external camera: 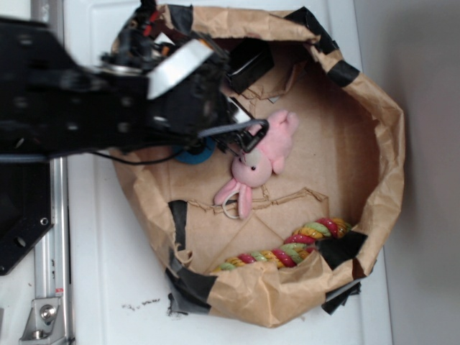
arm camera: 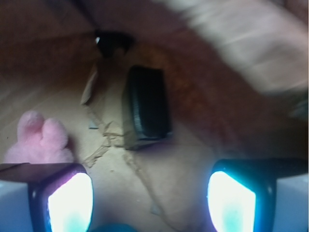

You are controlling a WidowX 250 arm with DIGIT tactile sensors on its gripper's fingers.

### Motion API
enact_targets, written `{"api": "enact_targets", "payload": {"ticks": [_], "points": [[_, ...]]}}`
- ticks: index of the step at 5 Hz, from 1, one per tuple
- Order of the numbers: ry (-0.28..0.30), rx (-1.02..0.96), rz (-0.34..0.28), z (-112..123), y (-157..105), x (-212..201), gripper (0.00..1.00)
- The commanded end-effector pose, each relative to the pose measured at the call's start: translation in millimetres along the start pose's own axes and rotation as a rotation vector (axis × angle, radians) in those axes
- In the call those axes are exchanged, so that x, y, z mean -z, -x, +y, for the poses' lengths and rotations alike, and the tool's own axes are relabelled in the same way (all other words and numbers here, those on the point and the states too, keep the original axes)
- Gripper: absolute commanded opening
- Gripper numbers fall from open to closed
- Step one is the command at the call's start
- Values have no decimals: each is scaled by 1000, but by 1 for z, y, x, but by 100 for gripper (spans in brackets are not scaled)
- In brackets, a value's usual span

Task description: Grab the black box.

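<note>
The black box (external camera: 249, 63) lies on the brown paper at the top of the paper nest, near its folded wall. In the wrist view the black box (arm camera: 146, 107) sits ahead of the fingers, lengthwise, apart from them. My gripper (external camera: 248, 133) hovers over the paper just beside the pink plush bunny (external camera: 260, 159). Its fingers stand wide apart with only bare paper between them, so my gripper (arm camera: 150, 200) is open. The glowing left pad (arm camera: 70, 202) and right pad (arm camera: 231, 200) frame the bottom of the wrist view.
The brown paper nest (external camera: 374, 144) has raised crumpled walls with black tape patches (external camera: 343, 72). A multicoloured rope toy (external camera: 287, 251) lies at the bottom. A blue ball (external camera: 194, 153) peeks out under the arm. The pink bunny (arm camera: 41, 137) shows near the middle.
</note>
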State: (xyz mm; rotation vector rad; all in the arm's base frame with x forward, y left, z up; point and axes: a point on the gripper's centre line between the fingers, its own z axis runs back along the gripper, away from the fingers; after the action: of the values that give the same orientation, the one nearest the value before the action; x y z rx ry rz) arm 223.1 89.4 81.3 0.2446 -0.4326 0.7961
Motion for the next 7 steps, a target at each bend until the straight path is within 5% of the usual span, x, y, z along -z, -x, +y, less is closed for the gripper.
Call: {"api": "enact_targets", "payload": {"ticks": [1,3,5,6,7], "points": [[16,-60,0,18,-14,3,100],[45,-12,79,19,-33,38,100],[56,85,87,-4,-42,44,100],[55,78,84,-6,-37,40,0],[53,72,88,-4,-34,37,0]]}}
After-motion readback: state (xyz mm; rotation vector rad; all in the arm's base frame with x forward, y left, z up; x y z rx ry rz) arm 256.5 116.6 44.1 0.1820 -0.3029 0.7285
